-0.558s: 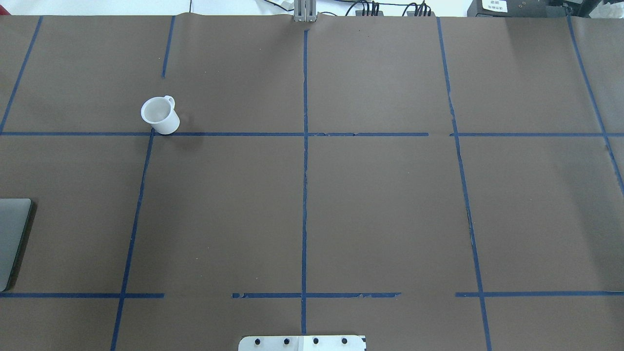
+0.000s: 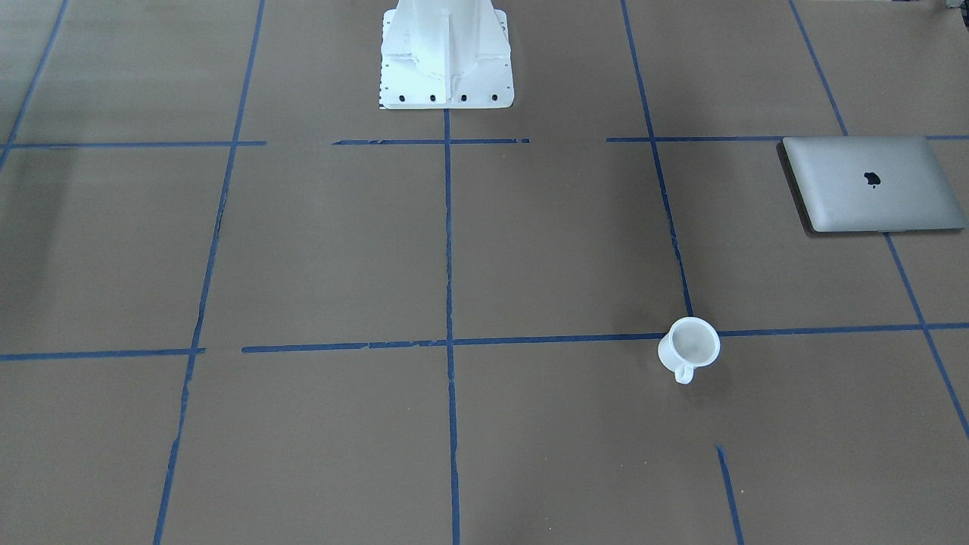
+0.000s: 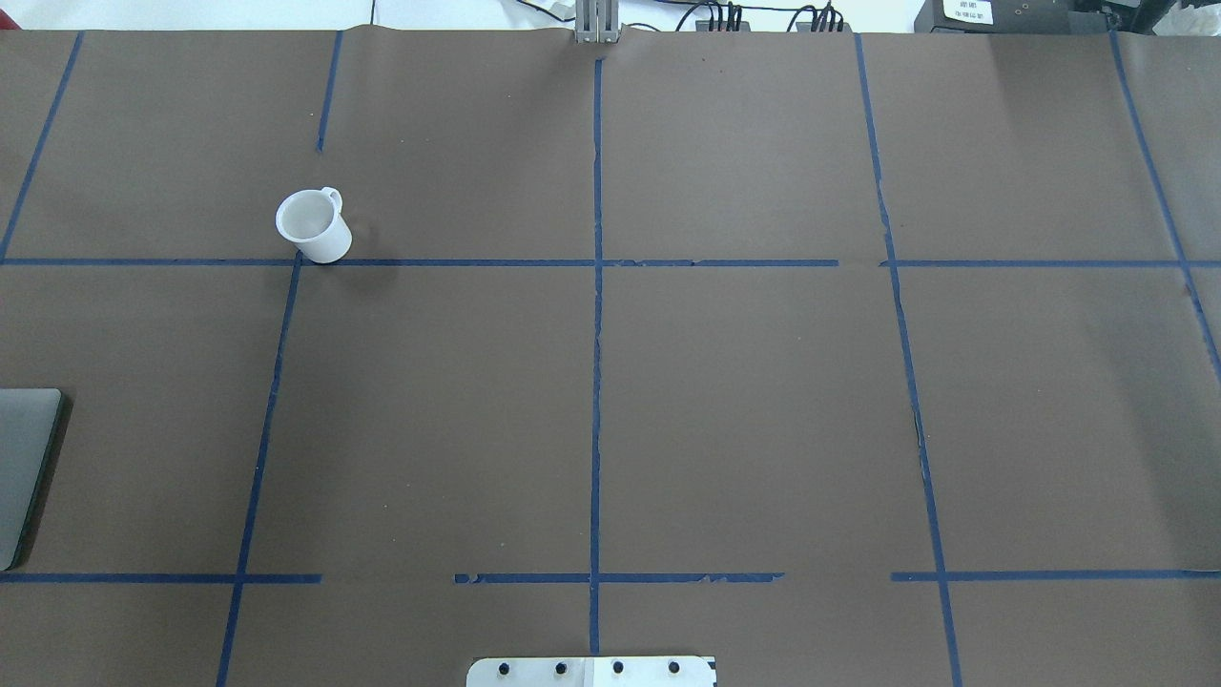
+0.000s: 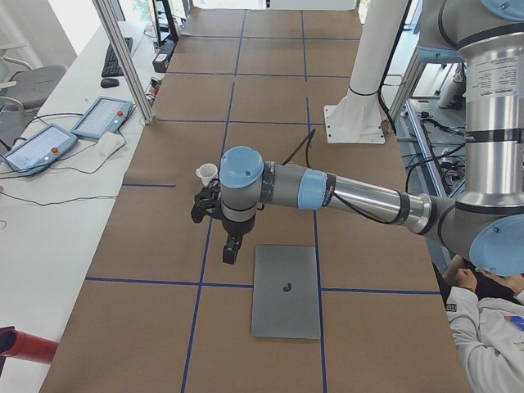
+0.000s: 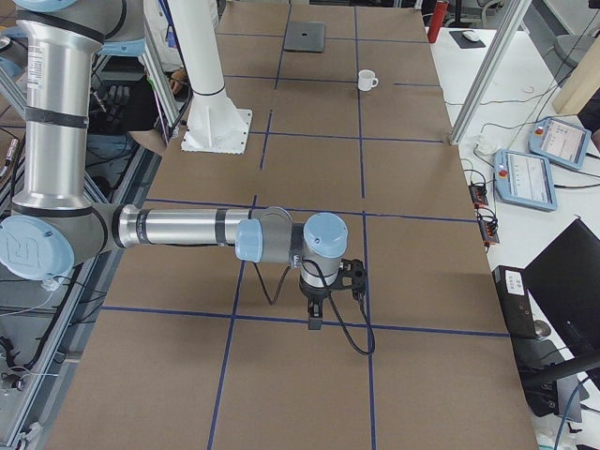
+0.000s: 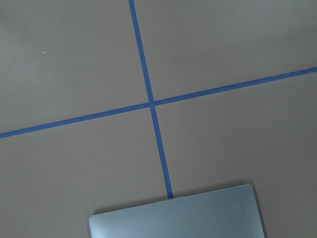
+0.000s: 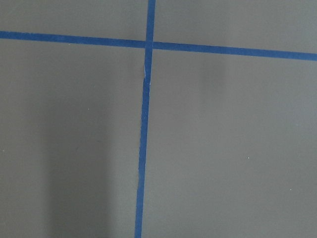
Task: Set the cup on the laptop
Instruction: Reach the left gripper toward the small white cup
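Hanging point-down over the brown table [image 3: 763, 429], the left fingers [image 4: 232, 248] sit just beside a corner of the laptop [image 4: 285, 291]. They show only from the camera at the table's left end, and from there their opening and any hold cannot be told. The right fingers [image 5: 314, 317] appear only from the opposite end, well apart from both objects, and are just as unreadable.

The overhead view catches neither arm and only a sliver of the laptop [image 3: 24, 468] at its edge. The front-facing view lays out the whole closed silver-grey lid [image 2: 870, 185] with its dark apple logo, and the left wrist camera takes in one round-cornered edge [image 6: 178, 218].

The cup [image 3: 313, 224], a small white mug, stands upright at a crossing of blue tape lines [image 3: 596, 382]. Its loop handle is turned away from the robot. It stands beyond the left fingers, apart from the laptop.
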Available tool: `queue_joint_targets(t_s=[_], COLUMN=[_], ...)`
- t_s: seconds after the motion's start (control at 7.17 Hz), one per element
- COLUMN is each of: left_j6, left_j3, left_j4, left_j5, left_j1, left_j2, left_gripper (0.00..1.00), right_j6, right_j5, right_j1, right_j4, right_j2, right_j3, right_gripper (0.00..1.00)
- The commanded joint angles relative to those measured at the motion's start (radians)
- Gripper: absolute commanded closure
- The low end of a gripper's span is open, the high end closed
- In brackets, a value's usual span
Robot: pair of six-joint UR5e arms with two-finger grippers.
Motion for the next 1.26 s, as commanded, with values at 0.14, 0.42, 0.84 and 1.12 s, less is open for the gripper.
queue_joint_targets(t_s=[0.14,0.42,0.84,1.12], left_j6=[-0.190,-0.412,-0.704,-0.921], left_j3=[0.047,0.130,0.423,0.765], left_j4=[-0.059,-0.059,-0.201,-0.509], left_j5=[-0.195,-0.034,0.109,0.205], left_j1=[0.139,0.348,0.499,0.594], left_j2=[-0.107,-0.387,-0.640,-0.791], left_gripper=[0.00,0.00,0.00,0.00], right_j6=[0.000,0.000,0.000,0.000], right_j5=[0.001,0.001,0.001,0.001], right_j1=[0.000,0.000,0.000,0.000], right_j4=[0.000,0.000,0.000,0.000], right_j2=[0.000,0.000,0.000,0.000], right_j3=[0.000,0.000,0.000,0.000], right_gripper=[0.00,0.00,0.00,0.00])
